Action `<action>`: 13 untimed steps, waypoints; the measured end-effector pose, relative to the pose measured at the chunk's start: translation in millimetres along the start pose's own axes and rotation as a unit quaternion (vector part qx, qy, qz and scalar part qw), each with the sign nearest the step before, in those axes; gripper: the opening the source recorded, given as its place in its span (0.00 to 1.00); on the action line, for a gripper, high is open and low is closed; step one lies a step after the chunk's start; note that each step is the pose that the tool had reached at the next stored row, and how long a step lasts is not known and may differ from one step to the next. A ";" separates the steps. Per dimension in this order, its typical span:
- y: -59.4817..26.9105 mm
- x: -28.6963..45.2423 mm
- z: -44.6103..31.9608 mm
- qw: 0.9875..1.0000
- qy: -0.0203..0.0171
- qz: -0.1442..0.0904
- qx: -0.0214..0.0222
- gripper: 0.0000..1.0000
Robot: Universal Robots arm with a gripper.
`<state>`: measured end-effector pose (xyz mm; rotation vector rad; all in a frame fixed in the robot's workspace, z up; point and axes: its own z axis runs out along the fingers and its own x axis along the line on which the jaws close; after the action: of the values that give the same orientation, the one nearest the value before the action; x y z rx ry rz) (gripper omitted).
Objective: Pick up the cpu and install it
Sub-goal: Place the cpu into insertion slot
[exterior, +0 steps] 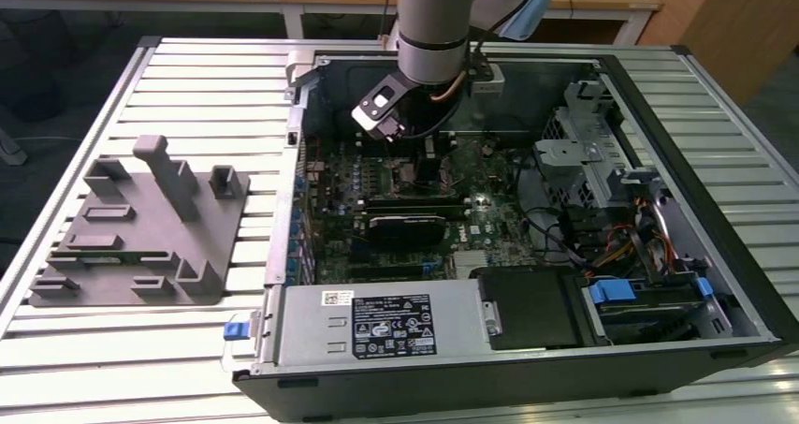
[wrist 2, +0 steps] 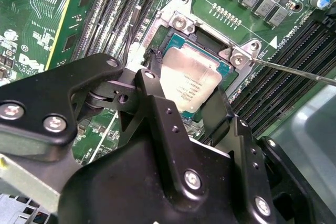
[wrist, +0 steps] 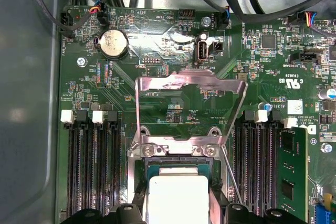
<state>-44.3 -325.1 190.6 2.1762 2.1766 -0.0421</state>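
The cpu (wrist 2: 190, 80), a silver square with a pale tan rim, sits between my gripper's (wrist 2: 189, 88) two black fingers (wrist 2: 153, 95), directly over the open socket (wrist 2: 176, 40) on the green motherboard. The fingers press on two opposite edges of the cpu (wrist: 178, 198), and a strip of its teal base board shows past its metal lid's far edge. I cannot tell whether the chip is seated or just above the socket. In the exterior view my gripper (exterior: 397, 132) reaches down into the back of the open computer case (exterior: 749, 284).
The socket's metal load plate (wrist: 191, 95) stands raised, and its thin wire lever (wrist 2: 294, 69) sticks out to the side. Black memory slots (wrist: 92, 171) flank the socket, and one holds a green memory stick (wrist: 291, 174). A grey parts fixture (exterior: 138, 232) lies at the exterior view's left.
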 end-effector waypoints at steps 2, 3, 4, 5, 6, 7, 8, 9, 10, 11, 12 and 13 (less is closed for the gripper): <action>0.0 0.0 0.0 1.000 0.000 0.000 0.000 0.55; 0.0 0.0 0.0 1.000 0.000 0.000 0.000 0.55; 0.0 0.0 0.0 1.000 0.000 0.000 0.000 0.55; 0.0 0.0 0.0 1.000 0.000 0.000 0.000 0.55; 0.0 0.0 0.0 1.000 0.000 0.000 0.000 0.55; 0.0 0.0 0.0 1.000 0.000 0.000 0.000 0.55; 0.1 0.0 0.0 1.000 0.000 0.000 0.000 0.55; 0.1 0.0 -0.2 1.000 0.000 0.000 0.000 0.55; 0.1 0.1 -0.5 1.000 0.000 0.000 0.000 0.55; 0.2 0.1 -0.7 1.000 0.000 0.000 0.000 0.55; 0.2 0.1 -0.9 1.000 0.000 0.000 0.000 0.55; 0.1 0.0 -1.1 1.000 0.000 0.000 0.000 0.55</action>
<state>-44.1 -325.1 191.7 2.1763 2.1766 -0.0409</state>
